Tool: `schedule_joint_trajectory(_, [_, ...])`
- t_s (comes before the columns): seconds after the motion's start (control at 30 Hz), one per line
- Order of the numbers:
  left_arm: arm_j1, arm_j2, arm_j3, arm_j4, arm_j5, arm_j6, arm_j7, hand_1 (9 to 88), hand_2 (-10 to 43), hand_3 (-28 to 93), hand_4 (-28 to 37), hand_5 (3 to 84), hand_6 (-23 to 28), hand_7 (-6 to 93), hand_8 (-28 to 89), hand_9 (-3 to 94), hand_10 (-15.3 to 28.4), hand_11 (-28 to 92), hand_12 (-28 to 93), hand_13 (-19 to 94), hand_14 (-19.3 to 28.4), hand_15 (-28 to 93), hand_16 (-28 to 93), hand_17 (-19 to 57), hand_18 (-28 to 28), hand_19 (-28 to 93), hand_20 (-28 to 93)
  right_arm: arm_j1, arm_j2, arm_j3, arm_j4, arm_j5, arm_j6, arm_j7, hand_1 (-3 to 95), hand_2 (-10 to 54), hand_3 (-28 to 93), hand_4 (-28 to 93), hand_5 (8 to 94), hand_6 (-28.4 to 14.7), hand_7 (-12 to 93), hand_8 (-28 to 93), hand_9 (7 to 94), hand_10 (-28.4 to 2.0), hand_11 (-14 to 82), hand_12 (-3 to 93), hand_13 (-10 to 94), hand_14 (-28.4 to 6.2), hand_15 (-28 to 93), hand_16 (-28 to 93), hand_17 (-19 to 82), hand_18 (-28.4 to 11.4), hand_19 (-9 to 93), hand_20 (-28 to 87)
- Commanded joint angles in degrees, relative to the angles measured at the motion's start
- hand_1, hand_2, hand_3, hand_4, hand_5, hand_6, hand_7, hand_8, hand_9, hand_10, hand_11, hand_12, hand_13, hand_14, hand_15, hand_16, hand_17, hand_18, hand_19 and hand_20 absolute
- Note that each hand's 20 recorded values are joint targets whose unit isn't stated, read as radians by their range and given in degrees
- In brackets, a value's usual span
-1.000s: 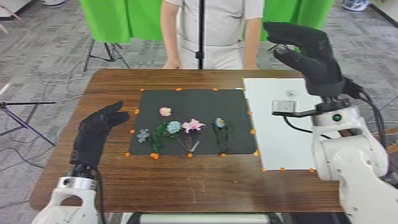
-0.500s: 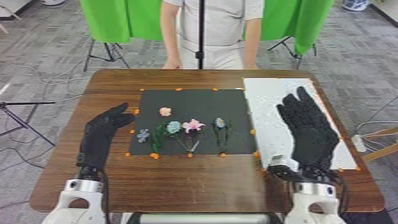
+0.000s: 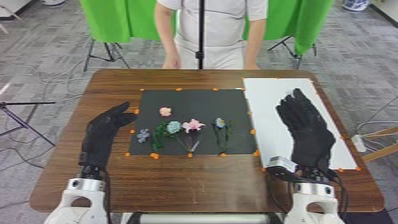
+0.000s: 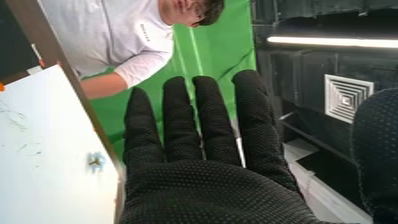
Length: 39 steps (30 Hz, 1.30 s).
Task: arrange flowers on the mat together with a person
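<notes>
Right hand point(image 3: 306, 137): fingers straight, slightly spread, thumb apart, over white sheet point(image 3: 271, 105). Left hand point(image 3: 107, 122): fingers close together, loosely bent, just beside black mat point(image 3: 200, 97). Small pale-blue flower point(image 4: 96, 161) on the sheet. On mat: peach bloom point(image 3: 165, 111), bluish bloom point(image 3: 143, 135) near left edge, light-blue flower point(image 3: 173, 127) and pink flower point(image 3: 193, 125) side by side, green-stemmed flower point(image 3: 220, 123) to their right. Stemmed ones: heads to far side, stems toward robot, long axes roughly near-to-far. Brown wooden table point(image 3: 204, 185), grey floor point(image 3: 53, 65), green cloth point(image 3: 306, 22) behind.
</notes>
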Motion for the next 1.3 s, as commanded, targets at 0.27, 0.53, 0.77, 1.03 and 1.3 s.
schedule_joint_trajectory(0.27, [0.1,-0.4,0.45,0.15,-0.39,0.5,0.88,20.8,-2.6,69,-21.4,49.9,3.6,13.1,-5,49.6,14.4,20,17,40,18.4,19,4,7.6,12.5,4,19,-0.3,0.1,-0.1,0.0,-2.8,0.7,1.4,5.5,3.8,80,-19,44.6,0.4,11,-9,42.4,-11.8,4.9,10.9,32,-9.5,11,11,20,-12.2,1,28])
schedule_joint_trajectory(0.53, [-0.1,-0.28,0.35,0.33,-0.82,0.55,1.03,20.8,-2.6,69,-21.5,50.1,3.6,13.1,-5,49.7,14.4,21,17,40,18.6,20,4,8.1,12.4,4,20,-0.1,0.2,0.2,0.0,-3.4,1.2,1.9,5.3,4.3,79,-19,45.3,-0.4,10,-9,43.0,-12.3,4.9,11.0,33,-9.7,12,11,21,-12.1,1,28])
schedule_joint_trajectory(0.77, [-0.3,-0.3,0.3,0.33,-0.96,0.61,1.14,20.9,-2.5,69,-21.5,50.1,3.7,13.0,-5,49.8,14.5,21,17,40,18.7,20,4,8.2,12.3,4,20,-0.3,0.3,0.2,-0.1,-3.4,1.2,2.0,5.4,4.5,79,-19,45.7,-0.8,10,-8,43.3,-12.4,5.0,11.0,33,-9.9,12,11,21,-12.1,1,28])
schedule_joint_trajectory(1.03, [-0.3,-0.3,0.26,0.4,-0.93,0.4,0.98,20.8,-2.7,69,-21.4,50.2,3.7,13.0,-5,49.7,14.4,21,17,40,18.6,20,4,8.4,12.2,4,20,0.1,0.2,0.4,0.0,-3.8,1.3,2.4,5.4,4.6,79,-19,46.1,-0.9,10,-8,43.5,-12.5,5.1,11.2,34,-10.2,12,11,21,-12.1,1,28])
schedule_joint_trajectory(1.3, [-1.5,0.67,0.7,1.26,-1.06,-0.09,0.68,20.8,-3.1,70,-21.4,50.6,3.9,12.9,-5,49.8,14.3,21,17,40,18.8,20,4,9.0,12.1,5,20,0.6,0.8,0.6,0.1,-3.4,1.3,2.1,5.6,4.8,79,-19,46.7,-1.0,10,-8,44.4,-12.7,5.2,11.3,34,-10.2,12,12,21,-12.2,1,28])
